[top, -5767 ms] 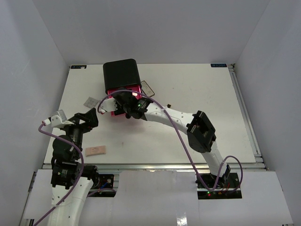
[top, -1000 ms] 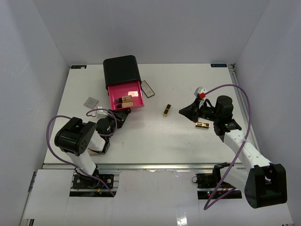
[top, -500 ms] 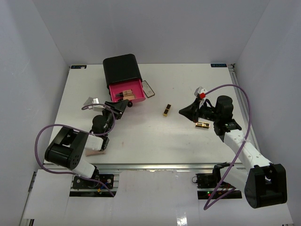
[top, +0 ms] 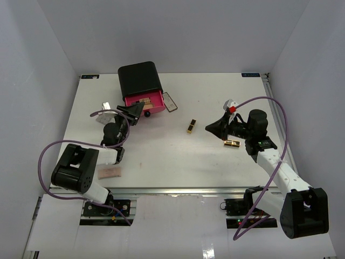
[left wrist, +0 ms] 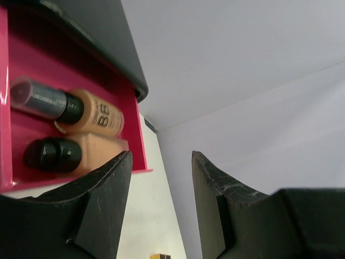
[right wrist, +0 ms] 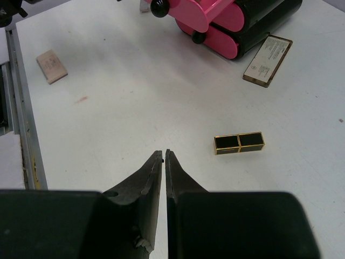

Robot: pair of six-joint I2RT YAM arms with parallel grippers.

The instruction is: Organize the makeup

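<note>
Drawer travel: the pink drawer (top: 156, 102) of the black box (top: 139, 80) now sits further in than a second ago. It still stands well out from the box front, though it earlier stood further out over the worktop (top: 215, 167). The left claw (left wrist: 160, 157) has followed it toward the back and is now just at the drawer's front. Its jaws are released, standing apart with nothing between them. Two foundation bottles (left wrist: 99, 116) lie side by side inside the drawer, dark caps pointing the same way. The right arm is unchanged over the last second; in the earliest picture it reached across to the drawer while the left arm was folded at the left edge. Remaining makeup on the worktop, unmoved over that second: a lipstick tube (top: 191, 125) near the centre; a second lipstick tube (top: 232, 143) to its right, near the right arm's wrist; a compact (top: 170, 101) just beside the box's right front corner, contact unclear; a beige-pink pad (top: 109, 172) at the near left, beside the left arm's elbow. Left arm pose: elbow folded low at the near left, forearm stretched toward the drawer. Right arm pose: elbow at the near right corner, forearm angled toward the centre. The right claw (right wrist: 163, 156) points left over the worktop, fingers clenched together on nothing.
</note>
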